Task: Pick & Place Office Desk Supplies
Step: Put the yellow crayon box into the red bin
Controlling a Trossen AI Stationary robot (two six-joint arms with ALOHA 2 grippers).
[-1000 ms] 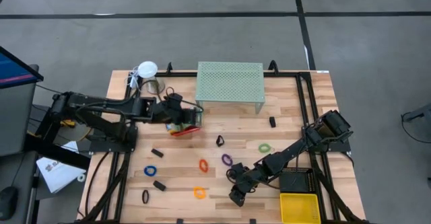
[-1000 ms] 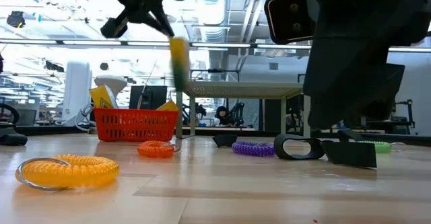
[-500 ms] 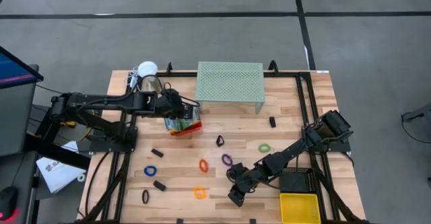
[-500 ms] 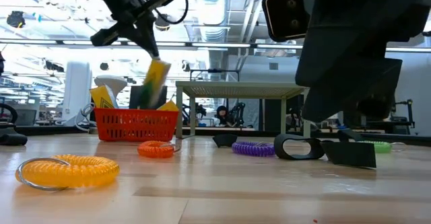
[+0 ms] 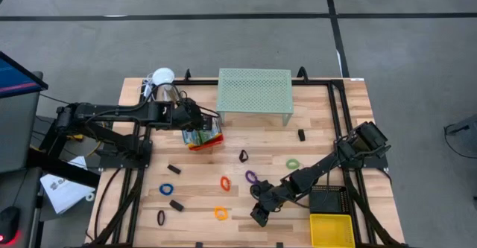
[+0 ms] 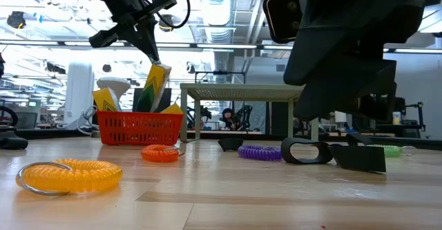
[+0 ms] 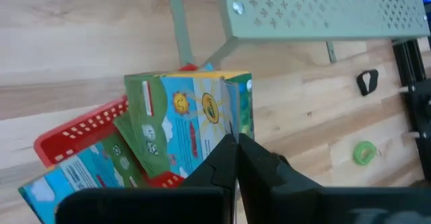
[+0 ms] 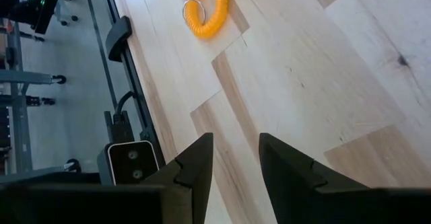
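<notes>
The left gripper (image 5: 203, 121) has moved back toward the left since a second ago, and the crayon box (image 6: 156, 86) it carried now leans in the red basket (image 6: 139, 128) and no longer hangs high in the air. The box stands tilted, its top end pointing up and to the right in the low view, next to other crayon boxes (image 7: 101, 165) already in the basket. The left arm stretches from the left side of the table (image 5: 328, 121) over to the basket, just left of the mint-green shelf (image 5: 254, 89). Its jaws are closed tight, with the tips at the top edge of the crayon box; I cannot tell if they still pinch it. The right gripper (image 5: 258, 214) has slid a little nearer and to the left. The right arm reaches low from the far right down to the near middle of the table. Its jaws are about half open and hold nothing, with bare wood under them. An orange loop (image 5: 220, 214) lies just left of that gripper. More loops lie around: purple (image 5: 252, 177), green (image 5: 293, 163), blue (image 5: 167, 190) and another orange loop (image 5: 225, 182). Small black clips (image 5: 176, 205) lie on the near left part. A yellow tray (image 5: 331, 229) sits at the near right corner.
</notes>
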